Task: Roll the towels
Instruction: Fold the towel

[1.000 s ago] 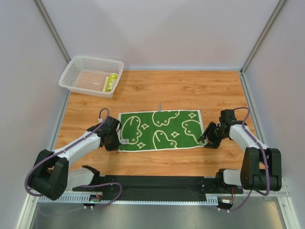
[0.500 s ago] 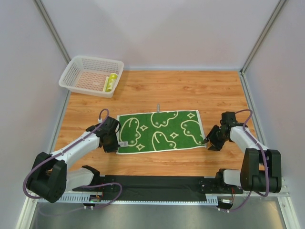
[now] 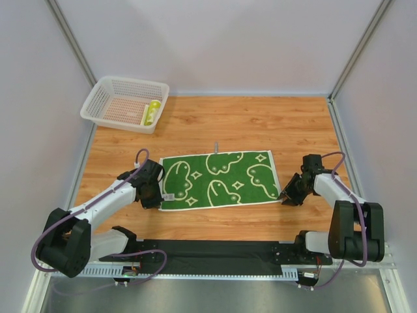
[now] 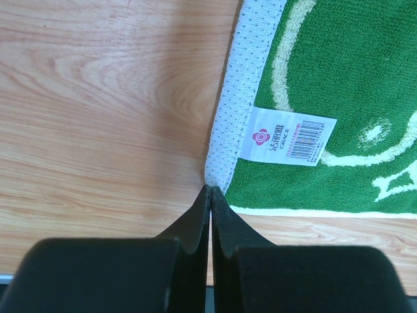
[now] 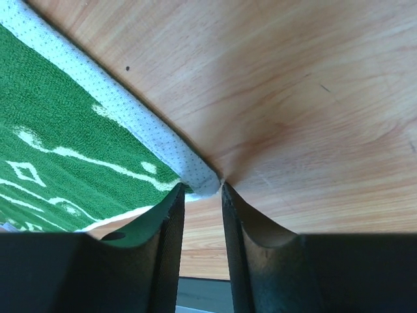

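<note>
A green towel (image 3: 218,181) with cream swirl shapes lies spread flat on the wooden table. It also shows in the left wrist view (image 4: 339,78) and in the right wrist view (image 5: 58,130). My left gripper (image 3: 156,199) is shut on the towel's near-left corner, and the white hem ends right at its tips (image 4: 210,189). My right gripper (image 3: 286,197) is at the near-right corner. Its jaws stand a little apart, and the corner lies loose just at the tips (image 5: 202,189). A small yellow-green cylinder (image 3: 152,112) lies in the basket.
A white mesh basket (image 3: 111,98) stands at the far left corner of the table. A white label (image 4: 287,135) is sewn at the towel's left hem. A small grey loop (image 3: 217,146) sticks out from the towel's far edge. Grey walls close in both sides.
The towel slid slightly toward the near edge as both grippers drew back. My right gripper is closing on its corner.
</note>
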Controlling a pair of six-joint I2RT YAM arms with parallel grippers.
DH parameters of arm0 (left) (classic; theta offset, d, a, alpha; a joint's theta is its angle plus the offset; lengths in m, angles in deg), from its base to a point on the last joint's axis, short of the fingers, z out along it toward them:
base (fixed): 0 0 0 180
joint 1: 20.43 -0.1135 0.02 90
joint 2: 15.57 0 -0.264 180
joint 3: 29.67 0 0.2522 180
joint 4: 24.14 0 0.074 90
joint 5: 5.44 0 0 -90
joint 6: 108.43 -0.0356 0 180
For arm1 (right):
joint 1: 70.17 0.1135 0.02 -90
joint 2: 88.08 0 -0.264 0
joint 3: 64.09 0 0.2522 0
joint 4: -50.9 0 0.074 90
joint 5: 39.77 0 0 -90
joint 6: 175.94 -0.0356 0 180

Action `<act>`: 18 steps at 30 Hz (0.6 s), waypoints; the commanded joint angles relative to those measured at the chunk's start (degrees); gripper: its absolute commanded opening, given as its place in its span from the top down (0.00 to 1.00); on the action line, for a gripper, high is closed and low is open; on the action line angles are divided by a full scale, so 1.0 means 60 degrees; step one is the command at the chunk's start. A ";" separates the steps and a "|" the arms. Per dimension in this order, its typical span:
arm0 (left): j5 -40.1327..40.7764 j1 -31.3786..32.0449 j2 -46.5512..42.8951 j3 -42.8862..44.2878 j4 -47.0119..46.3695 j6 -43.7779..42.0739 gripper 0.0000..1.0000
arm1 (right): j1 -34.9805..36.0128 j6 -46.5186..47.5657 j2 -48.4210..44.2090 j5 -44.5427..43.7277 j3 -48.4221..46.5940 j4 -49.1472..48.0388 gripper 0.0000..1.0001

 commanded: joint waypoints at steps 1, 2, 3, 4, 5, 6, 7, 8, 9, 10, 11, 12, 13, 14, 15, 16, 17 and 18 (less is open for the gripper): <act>0.0046 -0.0024 -0.0184 0.0284 0.0165 -0.0205 1.00 | -0.0020 0.0025 0.0393 -0.0283 0.0214 -0.0707 0.72; 0.0046 -0.0024 -0.0184 0.0255 0.0165 -0.0205 1.00 | -0.0020 0.0083 0.0437 -0.0240 0.0228 -0.0751 0.76; 0.0061 -0.0024 -0.0184 0.0255 0.0151 -0.0219 1.00 | -0.0020 0.0084 0.0438 -0.0225 0.0228 -0.0751 0.76; 0.0061 -0.0024 -0.0170 0.0269 0.0151 -0.0219 1.00 | -0.0020 0.0084 0.0481 -0.0196 0.0228 -0.0795 0.79; 0.0061 -0.0024 -0.0170 0.0298 0.0165 -0.0248 1.00 | -0.0020 0.0098 0.0496 -0.0166 0.0228 -0.0795 0.85; 0.0061 -0.0038 -0.0170 0.0313 0.0151 -0.0263 1.00 | -0.0020 0.0098 0.0511 -0.0093 0.0228 -0.0824 0.87; 0.0047 -0.0053 -0.0155 0.0357 0.0165 -0.0278 1.00 | -0.0020 0.0113 0.0511 -0.0035 0.0228 -0.0839 0.94; 0.0046 -0.0068 -0.0141 0.0372 0.0209 -0.0307 1.00 | -0.0020 0.0128 0.0525 0.0053 0.0228 -0.0868 0.97; 0.0046 -0.0082 -0.0140 0.0415 0.0224 -0.0336 1.00 | -0.0020 0.0128 0.0511 0.0083 0.0228 -0.0869 0.99; 0.0046 -0.0097 -0.0140 0.0474 0.0238 -0.0366 1.00 | -0.0020 0.0142 0.0496 0.0098 0.0214 -0.0840 1.00; 0.0061 -0.0112 -0.0140 0.0503 0.0282 -0.0395 1.00 | -0.0020 0.0157 0.0409 0.0127 0.0214 -0.0825 1.00; 0.0061 -0.0112 -0.0155 0.0547 0.0341 -0.0439 1.00 | -0.0020 0.0157 0.0365 0.0127 0.0185 -0.0738 1.00; 0.0076 -0.0112 -0.0170 0.0649 0.0414 -0.0468 1.00 | -0.0020 0.0172 0.0263 0.0127 0.0170 -0.0679 1.00; 0.0090 -0.0126 -0.0213 0.0694 0.0472 -0.0468 1.00 | -0.0020 0.0172 0.0073 0.0069 0.0155 -0.0606 1.00; 0.0105 -0.0126 -0.0228 0.0737 0.0516 -0.0483 1.00 | -0.0020 0.0186 -0.0045 0.0025 0.0097 -0.0416 1.00; 0.0090 -0.0141 -0.0272 0.0796 0.0604 -0.0498 1.00 | -0.0020 0.0186 -0.0162 -0.0048 0.0053 -0.0298 1.00; 0.0119 -0.0141 -0.0301 0.0855 0.0677 -0.0498 1.00 | -0.0020 0.0201 -0.0293 -0.0136 0.0024 -0.0196 1.00; 0.0105 -0.0185 -0.0389 0.0942 0.0736 -0.0512 1.00 | -0.0020 0.0157 -0.0570 -0.0093 0.0023 -0.0021 1.00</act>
